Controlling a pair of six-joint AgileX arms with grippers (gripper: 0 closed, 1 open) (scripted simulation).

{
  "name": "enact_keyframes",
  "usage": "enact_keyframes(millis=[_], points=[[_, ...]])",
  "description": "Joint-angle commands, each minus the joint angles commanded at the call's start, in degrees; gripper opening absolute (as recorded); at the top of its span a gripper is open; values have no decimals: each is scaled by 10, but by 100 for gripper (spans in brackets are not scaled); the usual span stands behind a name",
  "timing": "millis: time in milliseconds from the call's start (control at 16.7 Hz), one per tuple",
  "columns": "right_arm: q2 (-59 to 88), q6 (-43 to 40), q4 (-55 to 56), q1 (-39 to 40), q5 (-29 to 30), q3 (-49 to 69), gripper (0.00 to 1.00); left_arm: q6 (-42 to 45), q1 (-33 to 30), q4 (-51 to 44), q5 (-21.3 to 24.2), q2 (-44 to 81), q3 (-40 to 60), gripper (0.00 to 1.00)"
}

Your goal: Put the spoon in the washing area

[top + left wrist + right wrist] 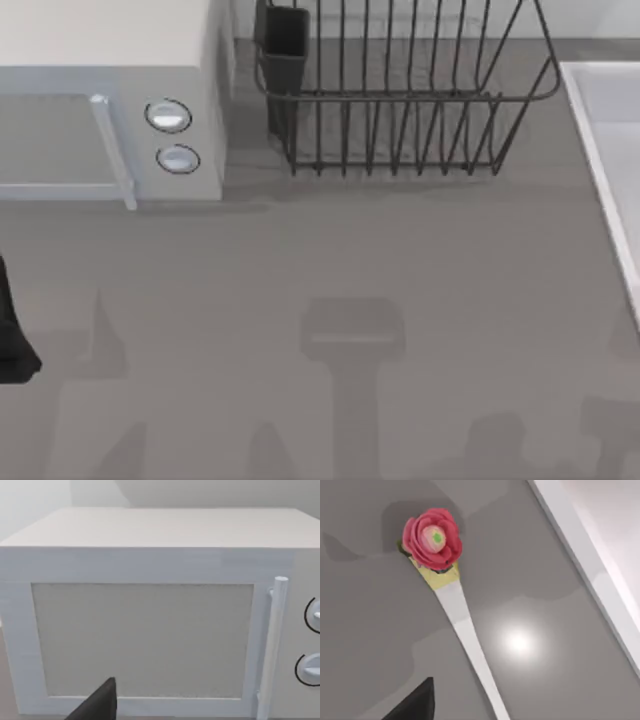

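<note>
The spoon [465,630] lies flat on the grey surface [330,260], its pale handle running away from a head topped with a red rose-shaped ornament. In the right wrist view it sits near the sink [590,570], whose light rim cuts across the corner of that picture; spoon and rim are apart, with bare surface between them. In the top view the sink [600,130] occupies the right edge, beside the dish rack [400,100], with the microwave [120,110] at the left.

The step in hand appears to be the approach for the pick: the right arm's camera looks down on the spoon, and nothing is gripped yet. To do it well, the right gripper should probably come down over the plain stretch of handle rather than the bulky rose end, with its fingers set across the handle's width, low enough to catch so thin and flat a piece. The lift then needs to clear the sink's rim before release over the basin.

A dark finger tip [417,702] shows at the edge of the right wrist view, touching nothing; whether the right gripper is open or closed cannot be told. The left arm [12,340] sits parked at the left edge, facing the microwave door [142,640]; its gripper's state cannot be told either.
</note>
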Motion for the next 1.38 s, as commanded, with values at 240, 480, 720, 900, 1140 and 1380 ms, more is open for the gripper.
enact_keyframes(millis=[240,480,720,900,1140,1380], points=[[131,-147,-103,-22,1,88,100,0,0,0,0,0,0,100],[199,-226,-154,-34,2,138,100,0,0,0,0,0,0,100],[202,-231,-156,-34,2,140,100,0,0,0,0,0,0,100],[205,-229,-146,-32,2,133,100,0,0,0,0,0,0,100],[245,-227,-59,-32,2,87,100,0,0,0,0,0,0,100],[303,-225,67,-31,2,23,100,0,0,0,0,0,0,100]])
